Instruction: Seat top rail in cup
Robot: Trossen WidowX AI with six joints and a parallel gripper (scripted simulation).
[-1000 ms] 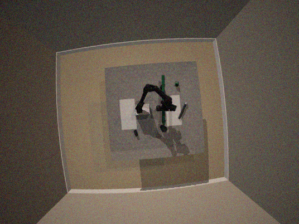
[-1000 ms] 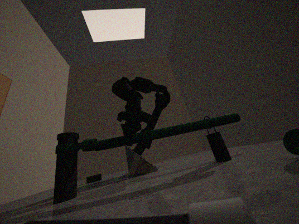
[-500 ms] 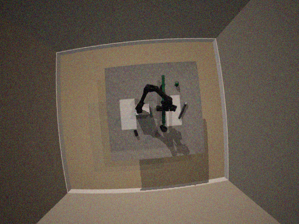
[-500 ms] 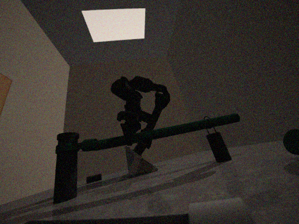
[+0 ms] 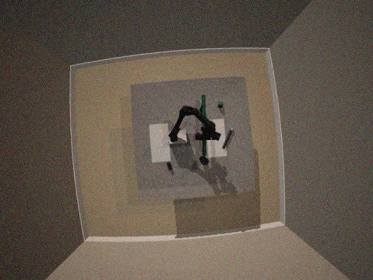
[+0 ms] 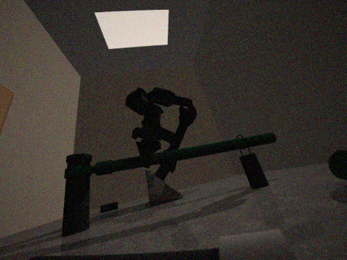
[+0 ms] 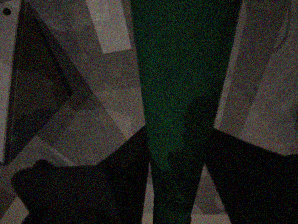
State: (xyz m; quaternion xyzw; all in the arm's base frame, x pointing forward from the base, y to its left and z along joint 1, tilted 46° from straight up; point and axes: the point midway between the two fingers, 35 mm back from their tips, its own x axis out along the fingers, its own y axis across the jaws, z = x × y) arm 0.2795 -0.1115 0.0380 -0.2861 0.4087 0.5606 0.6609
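Observation:
The long green rail (image 5: 204,104) (image 6: 201,151) (image 7: 187,60) runs through the wire loop cap (image 6: 239,136) on the thin post (image 6: 254,171). Its other end meets the rail-end cup (image 6: 103,167) at the big post (image 6: 76,204) (image 5: 204,160); how deep it sits is too dark to tell. The cup hangs on the brace band (image 6: 72,172), high up just under the post cap (image 6: 78,157). My gripper (image 5: 204,134) (image 6: 149,160) (image 7: 171,129) is shut on the rail between the two posts, nearer the big post, with a finger on each side in the wrist view.
A green round-topped object (image 5: 220,104) (image 6: 338,164) stands beyond the rail's loop end. A dark rod (image 5: 227,138) lies right of a white panel (image 5: 219,146). Another white panel (image 5: 159,143) and a small dark block (image 5: 169,166) (image 6: 109,207) are on the left.

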